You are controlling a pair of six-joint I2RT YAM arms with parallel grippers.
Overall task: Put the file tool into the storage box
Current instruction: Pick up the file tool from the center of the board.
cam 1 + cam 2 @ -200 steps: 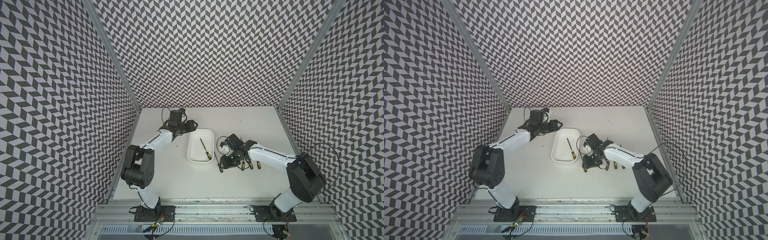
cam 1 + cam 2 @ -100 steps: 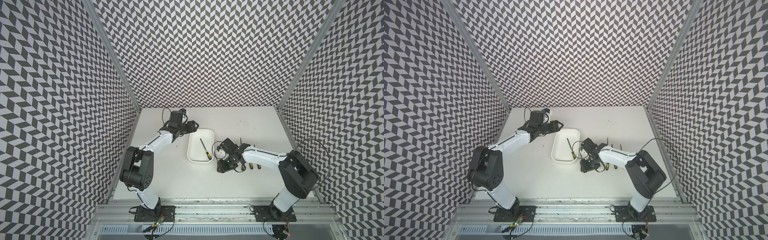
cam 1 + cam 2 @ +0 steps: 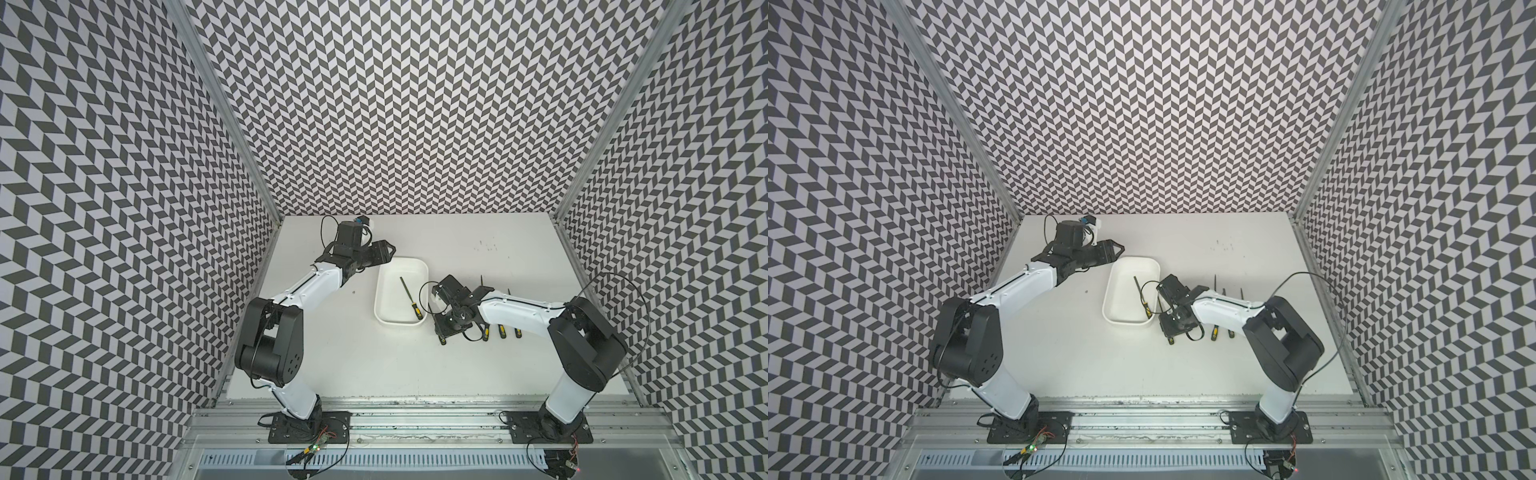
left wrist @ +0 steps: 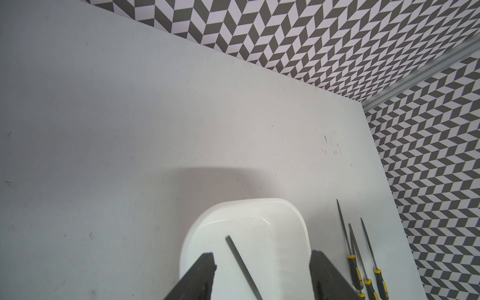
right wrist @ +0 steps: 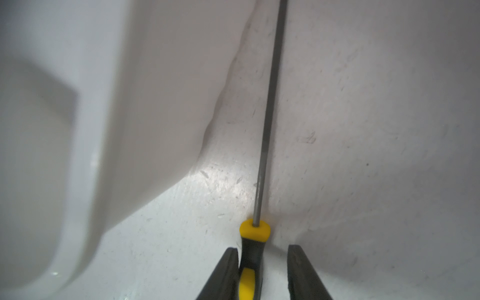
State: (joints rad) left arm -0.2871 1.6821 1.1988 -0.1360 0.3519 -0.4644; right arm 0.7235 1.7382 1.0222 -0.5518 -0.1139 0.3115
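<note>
The white storage box (image 3: 379, 291) (image 3: 1108, 291) lies mid-table with one yellow-and-black-handled file (image 3: 411, 297) (image 3: 1142, 297) inside. Just right of the box, my right gripper (image 3: 444, 332) (image 5: 262, 262) is down at the table, straddling the handle of another file tool (image 5: 253, 249) that lies flat. One finger touches the handle, and a gap shows on the other side. The file's grey shaft (image 5: 270, 104) runs along the box wall (image 5: 85, 130). My left gripper (image 3: 388, 252) (image 4: 262, 259) hovers open and empty over the box's far end (image 4: 293, 215).
Four more files (image 4: 345, 233) lie on the table right of the box, some of their handles (image 3: 502, 331) showing past my right arm. Patterned walls enclose the table on three sides.
My right gripper has shifted slightly toward the near side beside the box, and its jaws have narrowed round the file handle. The left arm has hardly moved.
</note>
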